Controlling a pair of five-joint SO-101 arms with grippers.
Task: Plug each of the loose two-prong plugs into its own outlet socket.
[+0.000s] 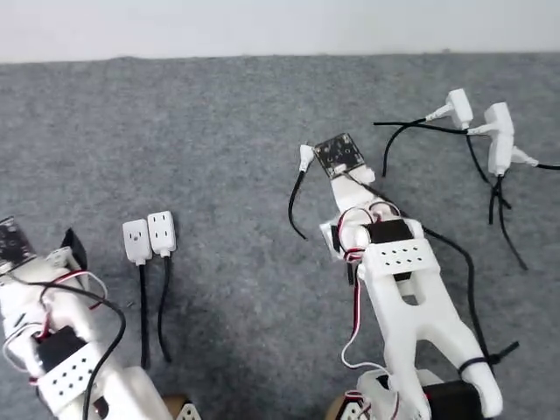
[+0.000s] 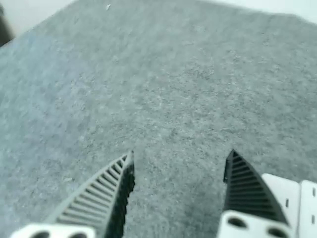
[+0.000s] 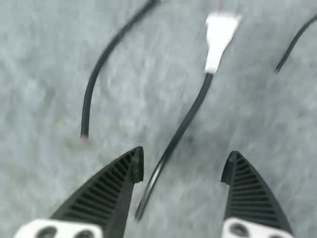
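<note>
Work surface: grey, short-pile carpet-like mat (image 1: 227, 131), covering the whole table. Far edge meets a plain white wall (image 1: 262, 26). Lighting even, shadows soft.

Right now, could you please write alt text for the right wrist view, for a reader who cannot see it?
The right gripper hangs open over grey carpet, its two black ribbed fingers apart. A white plug lies ahead of it, and its black cord trails back between the fingers. A second black cable curves nearby.

outlet sockets (image 1: 161, 233) left, loose plug near the middle
</note>
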